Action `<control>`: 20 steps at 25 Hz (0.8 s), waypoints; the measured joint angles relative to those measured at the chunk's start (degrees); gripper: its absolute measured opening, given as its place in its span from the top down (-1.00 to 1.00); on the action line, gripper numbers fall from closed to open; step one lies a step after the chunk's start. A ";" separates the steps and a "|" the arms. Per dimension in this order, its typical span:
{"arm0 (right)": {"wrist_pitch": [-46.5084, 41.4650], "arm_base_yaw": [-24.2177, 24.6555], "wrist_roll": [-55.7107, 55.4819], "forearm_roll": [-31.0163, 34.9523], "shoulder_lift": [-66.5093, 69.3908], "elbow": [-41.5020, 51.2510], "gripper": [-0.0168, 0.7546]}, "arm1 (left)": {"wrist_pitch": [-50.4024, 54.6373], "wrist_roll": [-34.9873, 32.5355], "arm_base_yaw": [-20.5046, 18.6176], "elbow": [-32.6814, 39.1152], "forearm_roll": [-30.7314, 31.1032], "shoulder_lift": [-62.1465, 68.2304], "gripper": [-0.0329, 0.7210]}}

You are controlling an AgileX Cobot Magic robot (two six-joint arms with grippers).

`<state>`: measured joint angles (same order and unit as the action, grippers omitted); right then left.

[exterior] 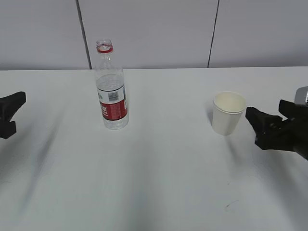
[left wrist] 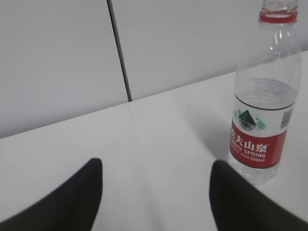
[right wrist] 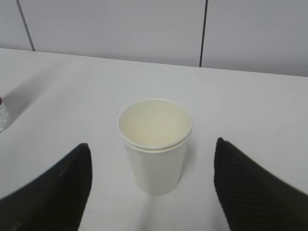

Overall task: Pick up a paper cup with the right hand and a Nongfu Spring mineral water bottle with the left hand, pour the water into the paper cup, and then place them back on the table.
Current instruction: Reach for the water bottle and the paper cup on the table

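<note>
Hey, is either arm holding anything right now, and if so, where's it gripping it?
Nothing is held. The right gripper is open with the paper cup between its fingers, untouched. The left gripper is open, apart from the bottle.

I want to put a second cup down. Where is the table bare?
Bare: the wide stretch between the bottle and the paper cup, and the whole front of the table. Crowded: right of the cup, where the open right gripper waits close.
</note>
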<state>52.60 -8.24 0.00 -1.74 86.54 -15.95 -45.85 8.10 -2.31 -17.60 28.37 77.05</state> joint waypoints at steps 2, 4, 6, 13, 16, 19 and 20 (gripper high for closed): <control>3.76 0.00 0.00 -0.07 3.86 0.00 -0.57 | -0.55 0.00 0.00 0.00 0.13 0.27 -0.25; 8.48 0.00 -0.30 -0.22 8.07 0.00 -0.57 | -1.29 0.00 0.00 0.00 0.13 0.38 -0.25; 11.30 0.00 -0.30 -0.36 11.37 -0.12 -0.57 | -1.77 0.00 0.00 0.00 0.13 0.45 -0.25; 12.31 0.00 -0.52 -3.11 15.80 -0.39 -0.57 | -2.32 0.00 0.00 0.00 -1.86 0.45 -0.25; 12.41 0.00 -0.52 -5.12 15.84 -0.39 -0.57 | -2.68 0.00 0.00 0.00 -2.74 0.45 -0.25; 12.54 0.00 -0.52 -6.28 15.97 -0.39 -0.57 | -2.68 0.00 0.00 0.00 -2.77 0.45 -0.25; 12.68 0.00 -0.52 -6.35 16.19 -0.48 -0.57 | -2.68 0.00 0.00 0.00 -2.81 0.45 -0.25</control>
<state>65.28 -8.24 -0.52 -8.09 102.73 -16.43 -48.54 8.10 -2.31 -17.60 25.56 77.49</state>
